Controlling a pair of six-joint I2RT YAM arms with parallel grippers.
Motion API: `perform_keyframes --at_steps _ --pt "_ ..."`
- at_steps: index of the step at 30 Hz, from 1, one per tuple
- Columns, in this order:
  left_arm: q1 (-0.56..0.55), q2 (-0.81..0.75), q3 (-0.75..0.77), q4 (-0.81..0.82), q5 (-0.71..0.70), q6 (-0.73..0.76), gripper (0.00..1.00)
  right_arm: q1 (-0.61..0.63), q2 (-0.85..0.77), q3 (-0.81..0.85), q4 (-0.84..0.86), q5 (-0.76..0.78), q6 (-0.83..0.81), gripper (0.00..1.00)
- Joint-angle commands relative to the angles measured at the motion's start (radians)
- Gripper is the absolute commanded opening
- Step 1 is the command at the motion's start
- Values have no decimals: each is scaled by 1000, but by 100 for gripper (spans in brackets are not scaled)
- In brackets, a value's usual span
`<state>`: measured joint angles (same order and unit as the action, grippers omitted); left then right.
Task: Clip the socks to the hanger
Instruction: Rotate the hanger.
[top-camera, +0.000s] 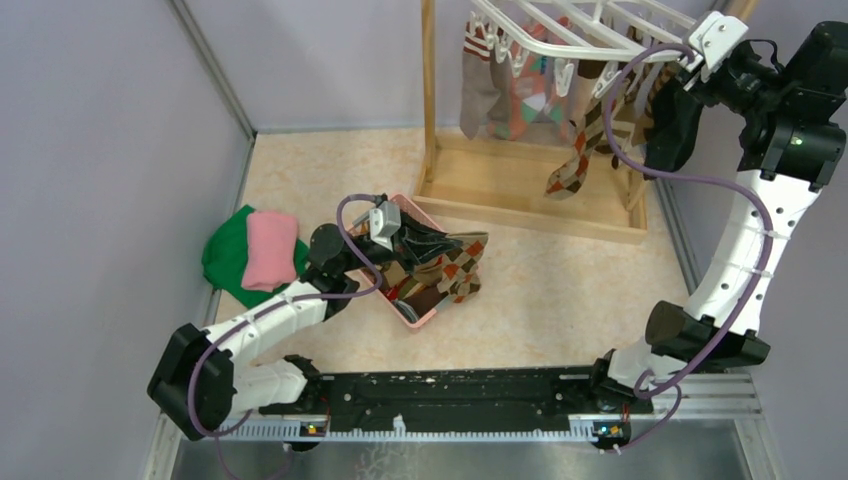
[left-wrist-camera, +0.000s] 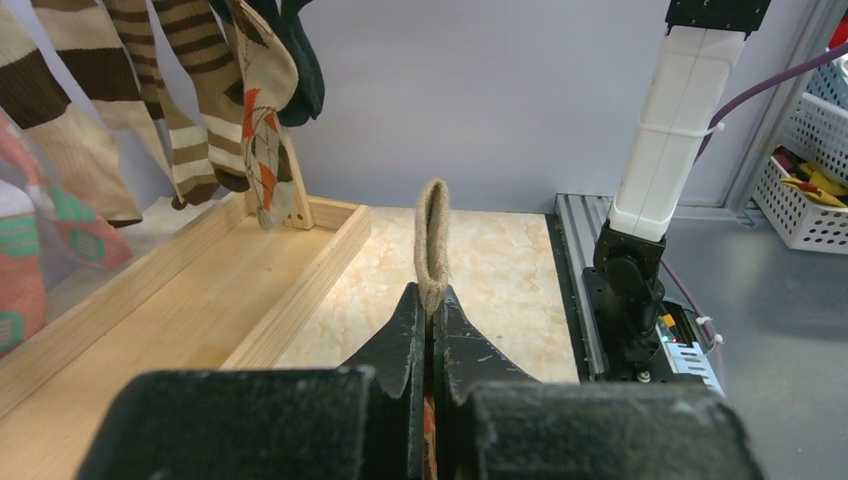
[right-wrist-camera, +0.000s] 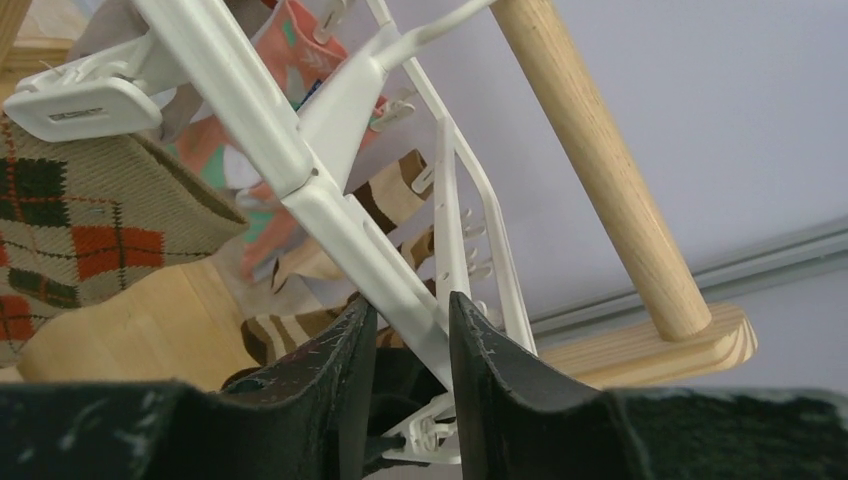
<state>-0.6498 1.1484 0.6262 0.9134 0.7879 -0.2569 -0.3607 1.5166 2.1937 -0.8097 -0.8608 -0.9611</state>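
Left gripper (left-wrist-camera: 430, 300) is pinched fully closed on the cuff edge of an argyle sock (left-wrist-camera: 432, 235), which stands up as a thin loop above the fingertips in the centre of the left wrist view. From the top camera the rest of that sock drapes over the pink basket (top-camera: 420, 320) in the middle of the frame, so I read this as a pick by the cuff, leaving a free edge to feed into a clip. Right gripper (right-wrist-camera: 412, 305) is up at the upper right of the top view, jaws narrow and straddling a white bar of the hanger (right-wrist-camera: 250, 110), with a small clip (right-wrist-camera: 430, 440) just below between the fingers. I can't tell whether it is clamped yet. Probably it is there to steady the frame or squeeze that clip open. Hung socks (top-camera: 575, 165) already dangle beneath the hanger, inside the wooden stand (right-wrist-camera: 600, 170).
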Motion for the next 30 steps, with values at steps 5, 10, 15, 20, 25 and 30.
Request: perform_keyframes --at_steps 5,10,15,20,25,30 --pt "1 21 30 56 10 -2 0 -90 6 -2 123 0 41 25" --pt "2 30 35 60 15 -10 0 -143 19 -20 178 -35 71 24" --pt "3 33 36 64 21 -19 0 -156 44 -33 211 -49 74 24" --pt "2 34 36 64 21 -22 0 -162 71 -46 231 -68 78 24" --pt "2 33 36 65 19 -21 0 -167 67 -60 229 -99 82 24" --pt "1 34 33 66 19 -21 0 -199 10 -97 226 -199 134 28"
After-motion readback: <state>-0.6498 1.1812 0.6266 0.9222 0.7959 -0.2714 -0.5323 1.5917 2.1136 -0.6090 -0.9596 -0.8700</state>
